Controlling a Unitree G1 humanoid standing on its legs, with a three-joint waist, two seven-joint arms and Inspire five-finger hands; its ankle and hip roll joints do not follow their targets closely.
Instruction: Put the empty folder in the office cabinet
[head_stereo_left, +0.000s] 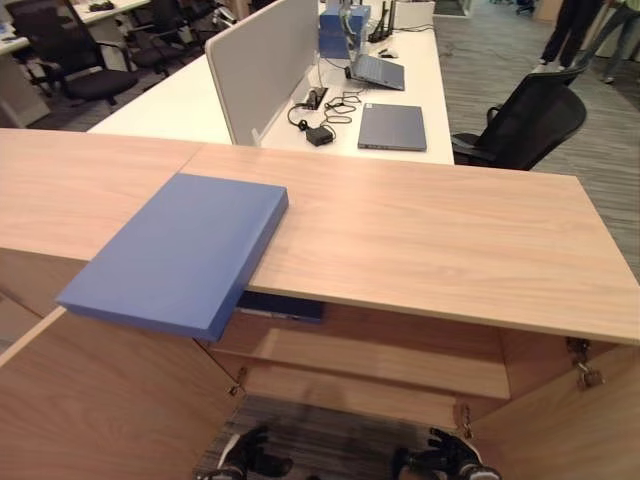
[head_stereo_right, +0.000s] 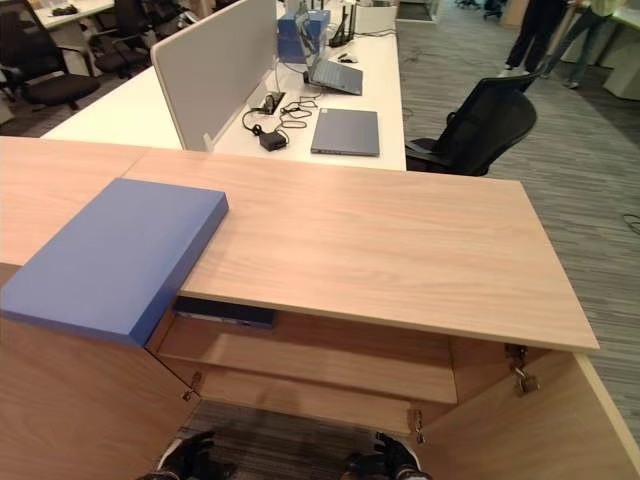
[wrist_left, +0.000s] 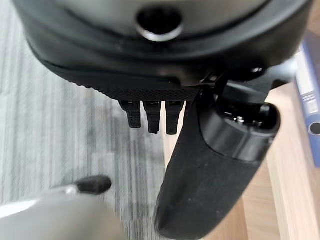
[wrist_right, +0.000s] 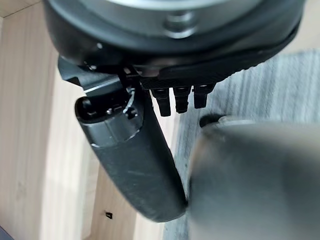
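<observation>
Both hands hang low in front of the open cabinet (head_stereo_left: 400, 365), holding nothing. In the left eye view, the left hand (head_stereo_left: 248, 455) and right hand (head_stereo_left: 445, 458) appear at the bottom edge above the carpet. The blue folder (head_stereo_left: 175, 252) lies flat on the cabinet top (head_stereo_left: 430, 235), its near corner overhanging the front edge above the left door (head_stereo_left: 90, 400). A second dark blue item (head_stereo_left: 282, 307) lies on the shelf (head_stereo_left: 370, 360) directly below.

In the right eye view, both doors stand open and the shelf to the right of that item is free. Behind, a laptop (head_stereo_right: 346, 131), cables (head_stereo_right: 283, 112) and an office chair (head_stereo_right: 480, 130) stand close together.

In the left wrist view, the fingers (wrist_left: 150, 116) show open, thumb extended; the right wrist view shows the same posture.

Recommended procedure: raise a hand to the overhanging corner, grip there, then lower the folder clear of the left door.
</observation>
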